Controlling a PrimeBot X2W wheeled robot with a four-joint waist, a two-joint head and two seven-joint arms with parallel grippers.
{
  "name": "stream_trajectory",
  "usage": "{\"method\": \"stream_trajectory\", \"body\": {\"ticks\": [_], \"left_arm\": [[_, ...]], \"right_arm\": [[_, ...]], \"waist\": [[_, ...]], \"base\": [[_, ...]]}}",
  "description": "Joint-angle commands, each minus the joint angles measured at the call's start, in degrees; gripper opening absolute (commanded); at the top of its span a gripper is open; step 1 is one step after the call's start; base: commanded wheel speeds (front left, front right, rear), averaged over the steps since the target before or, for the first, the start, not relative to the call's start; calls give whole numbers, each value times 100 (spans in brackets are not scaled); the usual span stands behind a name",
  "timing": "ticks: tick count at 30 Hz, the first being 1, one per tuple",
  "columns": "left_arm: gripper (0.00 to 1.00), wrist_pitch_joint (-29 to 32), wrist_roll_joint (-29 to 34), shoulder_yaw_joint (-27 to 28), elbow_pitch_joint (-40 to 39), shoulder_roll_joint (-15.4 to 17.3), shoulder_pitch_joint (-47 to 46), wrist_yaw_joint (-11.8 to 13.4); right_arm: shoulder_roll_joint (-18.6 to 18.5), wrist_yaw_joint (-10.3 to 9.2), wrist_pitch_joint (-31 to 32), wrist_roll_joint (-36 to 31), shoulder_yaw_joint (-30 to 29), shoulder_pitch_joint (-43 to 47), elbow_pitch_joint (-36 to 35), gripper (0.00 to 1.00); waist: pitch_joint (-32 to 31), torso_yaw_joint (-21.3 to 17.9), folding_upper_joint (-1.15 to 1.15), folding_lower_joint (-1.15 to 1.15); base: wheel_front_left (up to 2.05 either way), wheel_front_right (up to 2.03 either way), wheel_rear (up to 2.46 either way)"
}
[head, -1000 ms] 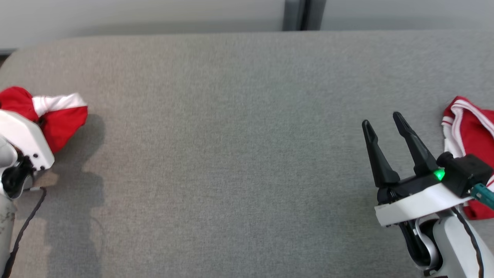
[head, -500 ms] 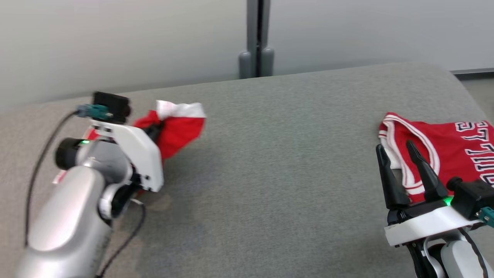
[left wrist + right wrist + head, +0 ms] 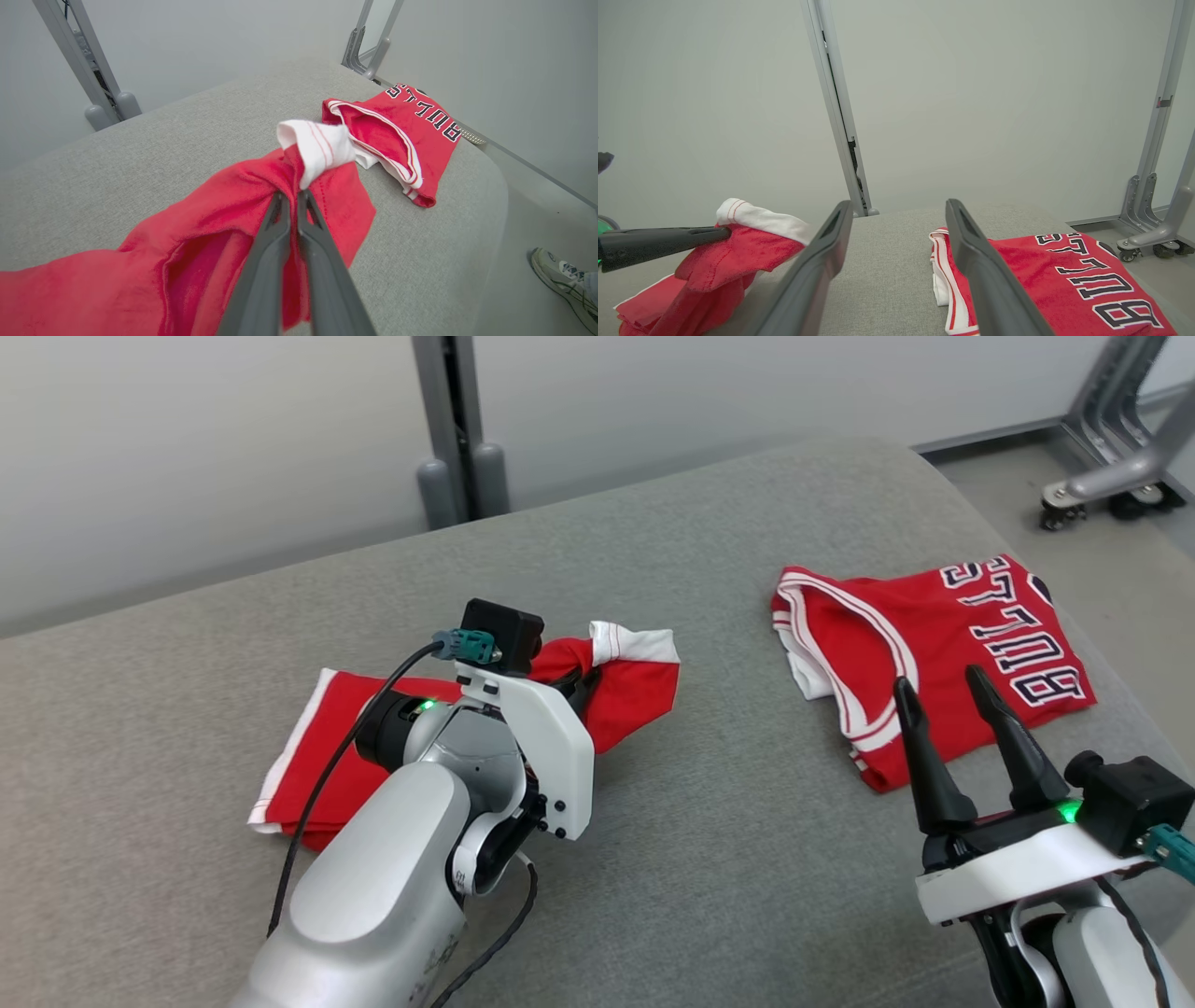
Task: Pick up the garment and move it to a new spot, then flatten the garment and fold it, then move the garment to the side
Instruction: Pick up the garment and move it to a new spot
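Note:
My left gripper [image 3: 581, 678] is shut on a bunched fold of the red garment with white trim [image 3: 310, 767]; in the left wrist view the closed fingers [image 3: 290, 198] pinch the cloth [image 3: 205, 205] just below its white band. The rest of the garment trails down to the grey padded surface behind the wrist. My right gripper [image 3: 938, 681] stands open and empty at the lower right, its fingers [image 3: 822, 252] spread wide. The left gripper's fingers [image 3: 668, 238] enter the right wrist view from the left, gripping the garment [image 3: 738, 252].
A folded red jersey with BULLS lettering [image 3: 934, 625] lies on the right of the grey padded surface [image 3: 747, 859], near its rounded right edge. A metal post [image 3: 457, 457] stands behind, a wheeled frame [image 3: 1102, 476] at the far right. A person's shoe [image 3: 565, 280] rests on the floor.
The head camera has swung and tilted, shifting the whole picture. My left gripper has carried the garment rightward, much closer to the folded jersey. The right gripper stays open.

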Motion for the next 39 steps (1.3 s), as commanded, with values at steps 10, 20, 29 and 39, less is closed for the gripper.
{"method": "stream_trajectory", "body": {"ticks": [10,20,29,39], "left_arm": [[100,-737,-176,-418,960,-107,-546,-199],[100,-1400,-193,-488,660,87,-373,-128],[100,-2147,-160,-21,-348,904,451,266],[100,-2713,-239,675,-1370,1599,1588,1047]], "right_arm": [[-11,1,-137,70,16,-118,224,100],[-131,1,-41,-13,-172,168,91,100],[-169,1,110,-65,-382,484,-196,100],[-81,1,158,-95,-594,731,-444,100]], "waist": [[136,-181,0,0],[-159,506,0,0],[-282,939,0,0],[-390,1109,0,0]], "base": [[0,0,0],[0,0,0],[0,0,0],[0,0,0]]}}
